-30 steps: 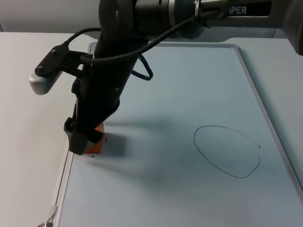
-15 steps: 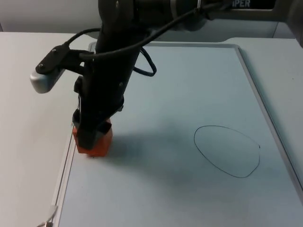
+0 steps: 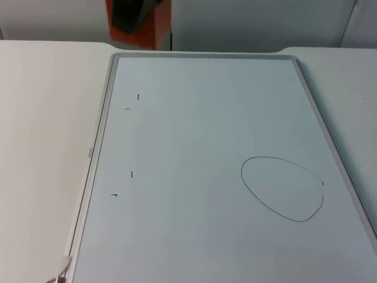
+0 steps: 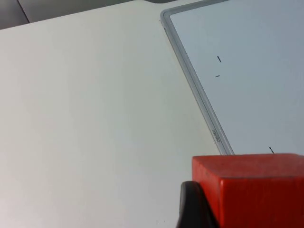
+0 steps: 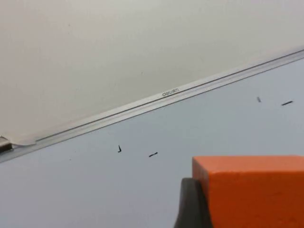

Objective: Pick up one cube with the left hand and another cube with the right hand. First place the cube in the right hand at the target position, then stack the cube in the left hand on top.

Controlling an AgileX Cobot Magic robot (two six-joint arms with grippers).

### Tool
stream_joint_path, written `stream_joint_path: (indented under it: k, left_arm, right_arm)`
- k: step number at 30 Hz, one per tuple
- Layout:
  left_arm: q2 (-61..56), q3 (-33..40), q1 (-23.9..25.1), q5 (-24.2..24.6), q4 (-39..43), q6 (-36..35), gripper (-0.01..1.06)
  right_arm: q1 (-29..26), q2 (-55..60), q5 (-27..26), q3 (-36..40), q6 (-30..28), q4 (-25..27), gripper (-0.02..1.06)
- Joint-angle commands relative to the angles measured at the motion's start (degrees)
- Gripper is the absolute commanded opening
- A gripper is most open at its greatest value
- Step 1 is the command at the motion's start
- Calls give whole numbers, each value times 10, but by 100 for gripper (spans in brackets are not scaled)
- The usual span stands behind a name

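Both grippers held a cube, lifted clear above the whiteboard's left side.

The left gripper pinched a red cube. One black finger pressed flat against the cube's side, and the cube stuck out beyond the fingertip. It hung above the white table, just beside the whiteboard rim. The right gripper clamped an orange cube the same way, with a finger tight on its side face, over the board's surface near its edge and some small pen marks. From the top, an orange-red cube with a black finger across its face sat past the board's far-left corner; which arm held it could not be told. The drawn oval lay well apart from it.
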Motion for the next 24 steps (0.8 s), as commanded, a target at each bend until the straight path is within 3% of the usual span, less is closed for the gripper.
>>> stream_joint_path:
  k: [1, 8, 12, 13, 19, 21, 22, 24]
  left_arm:
    - [-4, 1, -5, 0, 3, -2, 8]
    - [-4, 1, -5, 3, 3, -2, 8]
    - [-4, 1, -5, 3, 3, -2, 8]
    - [-4, 1, -5, 3, 3, -2, 8]
    - [-4, 1, -5, 3, 3, -2, 8]
    - [-4, 1, -5, 3, 3, -2, 8]
    - [-4, 1, -5, 3, 3, -2, 8]
    - [-4, 1, -5, 3, 3, -2, 8]
  right_arm:
    - [-14, -61, 9, 7, 22, -1, 0]
    - [-55, -173, 1, 118, 56, -1, 0]
    - [-116, -268, -58, 283, 108, -1, 0]
    - [-116, -268, -58, 283, 108, -1, 0]
    - [-191, -316, -169, 481, 170, -2, 0]
    - [-194, -316, -226, 535, 181, -6, 0]
    - [-194, -316, -226, 535, 181, -6, 0]
    - [-194, -316, -297, 591, 199, 3, 0]
